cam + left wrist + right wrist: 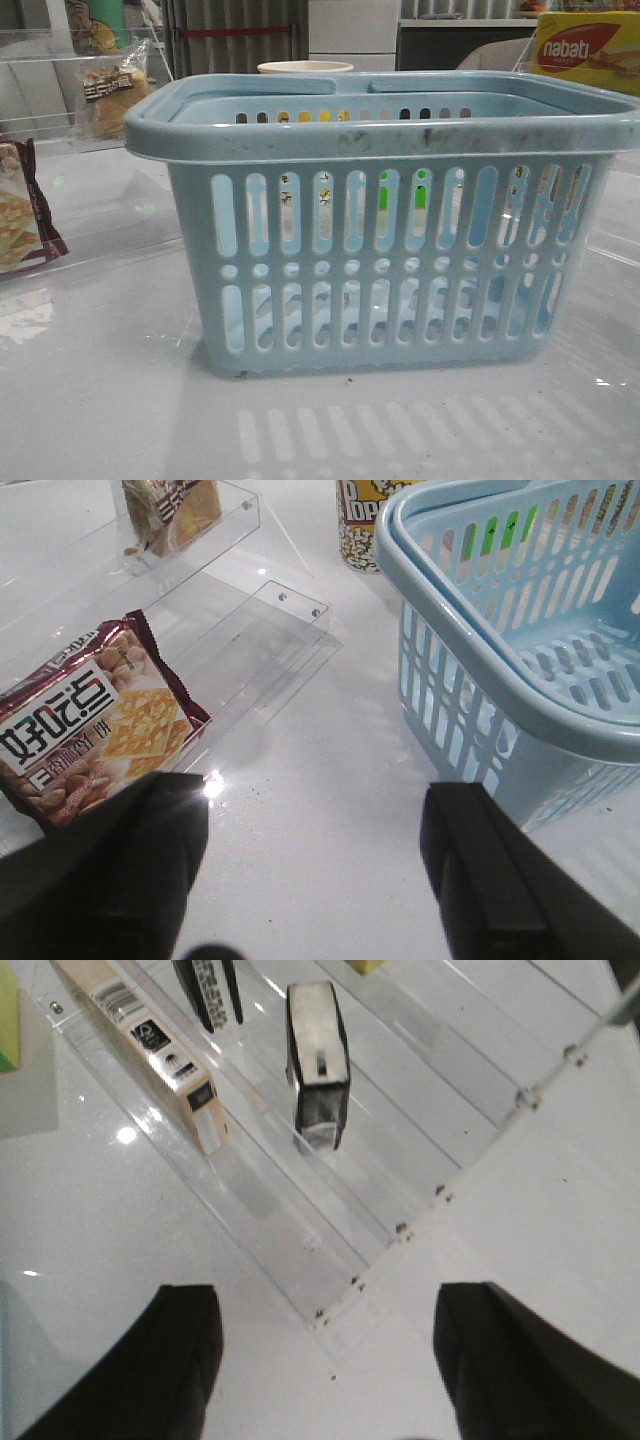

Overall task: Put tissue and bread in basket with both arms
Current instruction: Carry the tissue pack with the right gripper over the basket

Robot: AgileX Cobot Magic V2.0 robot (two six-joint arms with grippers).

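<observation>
Basket (390,250) first: it stands upright in the middle of the white table (100,400), filling most of the front view, and through its slots no tissue or bread shows inside, so both items seem yet to be fetched. Clear acrylic shelving (250,630) sits to its left, and its thin edges are hard to see, which I judge the main hazard for an arm coming in low. On that shelf's far tier the bread (170,510) lies in its crinkly bag, well apart from the basket; the maroon-edged cracker packet (95,725) lies nearer and must be passed over, not taken.

Left gripper (320,870) hovers with its jaws part open and nothing between them, over bare table between packet and basket. It probably does best to rise over the shelf lip, then descend onto the bread from above.

Right gripper (330,1360) is spread wide and empty, above the edge of a second acrylic rack (380,1230). Standing on end in that rack is the tissue (318,1065), with a long cream box (150,1050) just beside it; the gap on that side looks tight, so a straight, centred approach seems wise.
</observation>
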